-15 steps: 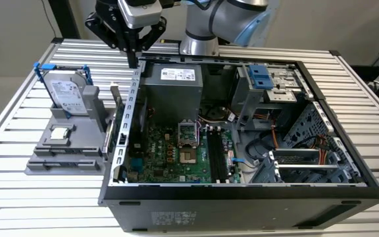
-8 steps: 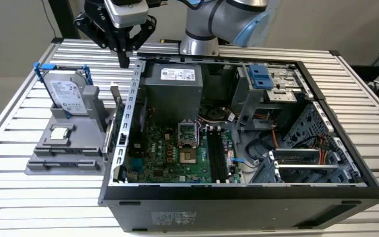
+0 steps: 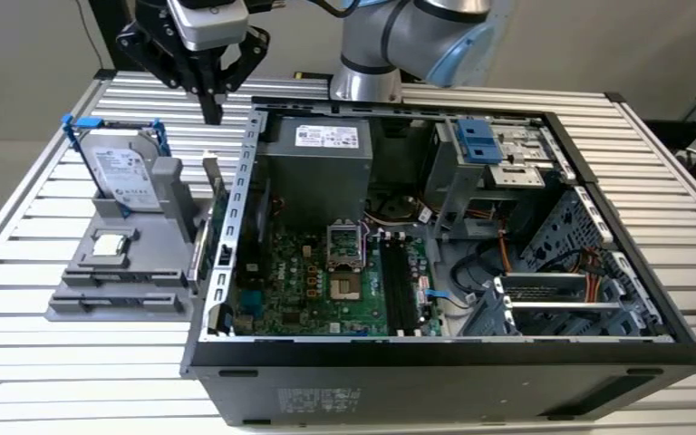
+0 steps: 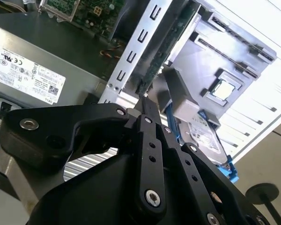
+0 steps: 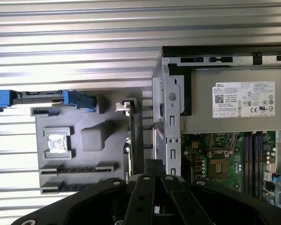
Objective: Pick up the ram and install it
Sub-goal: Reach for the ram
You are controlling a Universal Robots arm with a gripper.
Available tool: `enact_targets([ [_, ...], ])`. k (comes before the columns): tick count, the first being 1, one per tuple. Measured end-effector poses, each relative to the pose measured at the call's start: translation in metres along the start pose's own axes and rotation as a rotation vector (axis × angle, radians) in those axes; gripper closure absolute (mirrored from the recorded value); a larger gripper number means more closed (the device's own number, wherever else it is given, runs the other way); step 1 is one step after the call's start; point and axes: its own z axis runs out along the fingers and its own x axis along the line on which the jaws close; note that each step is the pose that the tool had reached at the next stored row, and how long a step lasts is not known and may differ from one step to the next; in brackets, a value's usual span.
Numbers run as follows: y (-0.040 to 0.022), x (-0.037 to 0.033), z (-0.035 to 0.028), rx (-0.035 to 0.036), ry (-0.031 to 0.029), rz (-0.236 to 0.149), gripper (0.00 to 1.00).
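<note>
The ram (image 3: 207, 195) stands on its long edge in a grey holder (image 3: 119, 272), in the long slots at the holder's front. In the first wrist view the ram (image 5: 131, 136) shows as thin dark lines. In the second wrist view it shows as thin dark strips at the upper right. My gripper (image 3: 213, 113) hangs beyond the far end of the expansion card beside the open computer case, apart from the ram and pointing down. Its black fingers (image 4: 143, 101) are shut with nothing between them. The long black memory slots (image 3: 399, 281) lie inside the case on the motherboard.
A silver hard drive (image 3: 124, 172) with blue rails stands in the holder, and a processor chip (image 3: 112, 243) lies beside it. The case's metal side wall (image 3: 236, 208) runs close alongside the expansion card. A grey power supply (image 5: 243, 101) sits at the case's back. The slatted table (image 3: 33, 362) carries everything.
</note>
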Motion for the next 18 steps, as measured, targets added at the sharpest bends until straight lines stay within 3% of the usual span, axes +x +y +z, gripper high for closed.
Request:
enact_targets([
  [18, -0.0016, 0.0296, -0.0006, -0.0001, 0.0002, -0.004, 1.00],
])
